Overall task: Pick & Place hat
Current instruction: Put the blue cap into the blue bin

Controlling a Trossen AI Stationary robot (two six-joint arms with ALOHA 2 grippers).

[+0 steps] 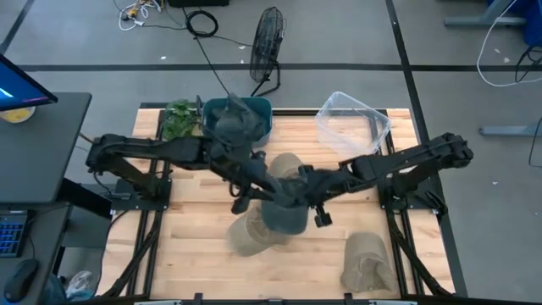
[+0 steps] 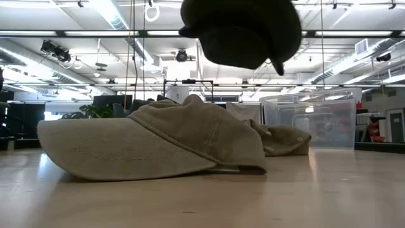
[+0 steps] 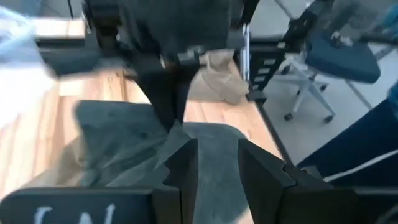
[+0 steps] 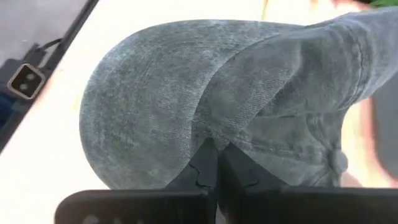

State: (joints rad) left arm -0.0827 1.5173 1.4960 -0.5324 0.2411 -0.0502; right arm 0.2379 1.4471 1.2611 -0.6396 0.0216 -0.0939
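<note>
- A grey hat is being held in the air over the middle of the table, directly above a tan hat lying there; in the low view the grey hat is being seen hanging clear of the tan hat.
- The grey hat's fabric is being pinched by the right gripper, whose fingers are being pressed nearly together on a fold near the crown.
- The left gripper is being held at the same hat from the other side, with its fingers parted by a narrow gap and grey cloth lying between them; whether they are being closed on the cloth cannot be told.
- Another tan hat is being left near the table's front right corner, and more hats are being kept in a teal bin at the back.
- A clear tub is standing empty at the back right.
- By judgement, the pick is being completed; the placing is not yet done, and the destination is not being shown.
</note>
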